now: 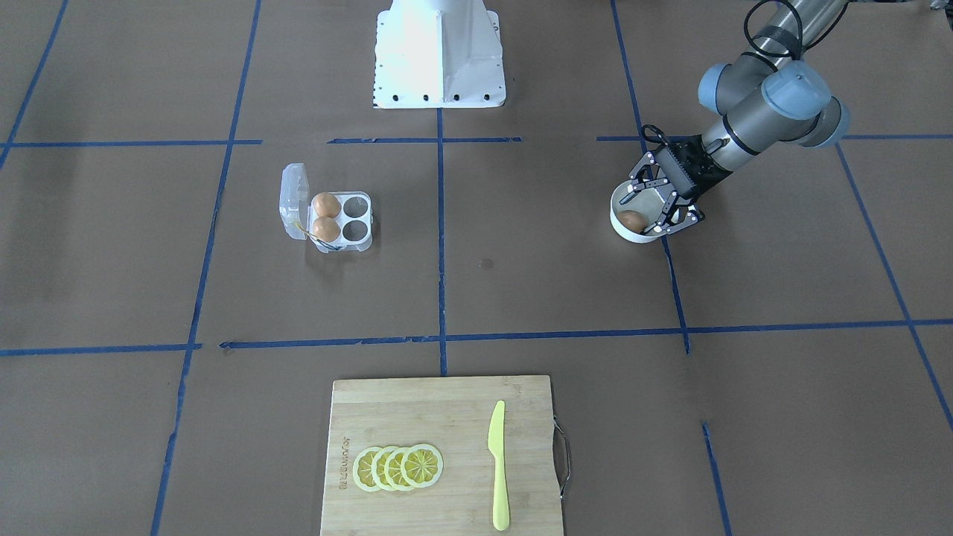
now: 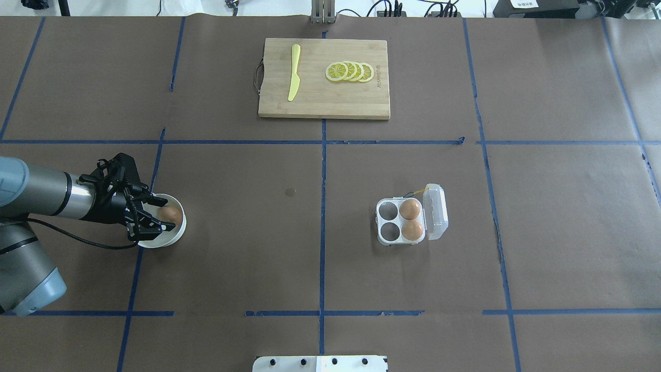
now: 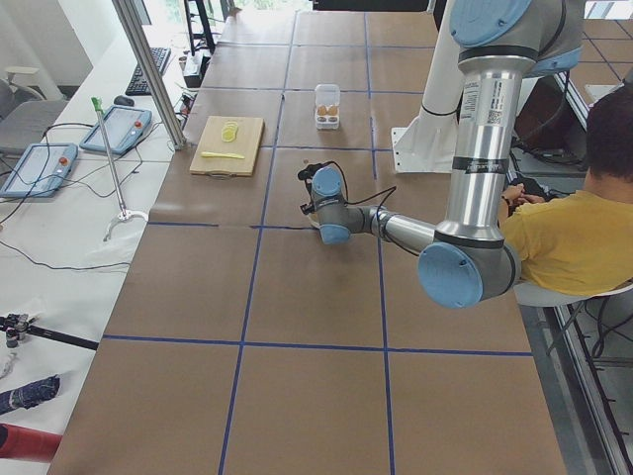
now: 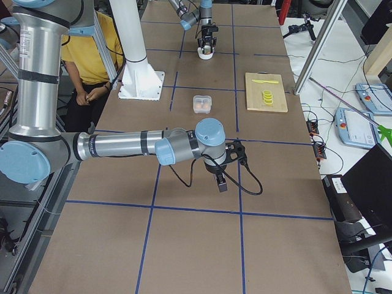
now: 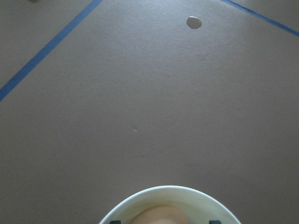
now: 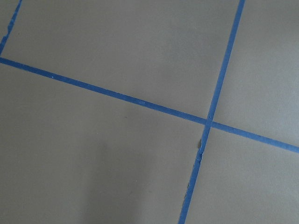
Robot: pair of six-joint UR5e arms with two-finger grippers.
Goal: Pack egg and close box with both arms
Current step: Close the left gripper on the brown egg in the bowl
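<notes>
One egg [image 1: 633, 221] lies in the white bowl [image 1: 624, 233], right between the widely spread fingers of the left gripper [image 1: 642, 215], which reaches down into that bowl, well apart from the open box [image 1: 356, 220] across the table [image 1: 521, 260], while the right gripper [image 4: 220, 182] stands fully open.

The counter [image 2: 232, 258] is covered in brown paper, crossed by a grid of blue tape [image 2: 323, 232]; the box [image 2: 390, 222] sits on its right half with the lid swung open; a round white bowl [image 2: 174, 236] stands at the left, beside a tape line; a wooden cutting board [image 2: 320, 98] lies at the far edge; the white base block [image 1: 439, 59] stands at the near edge; a small round spot [image 2: 290, 192] marks the paper near the middle.
</notes>
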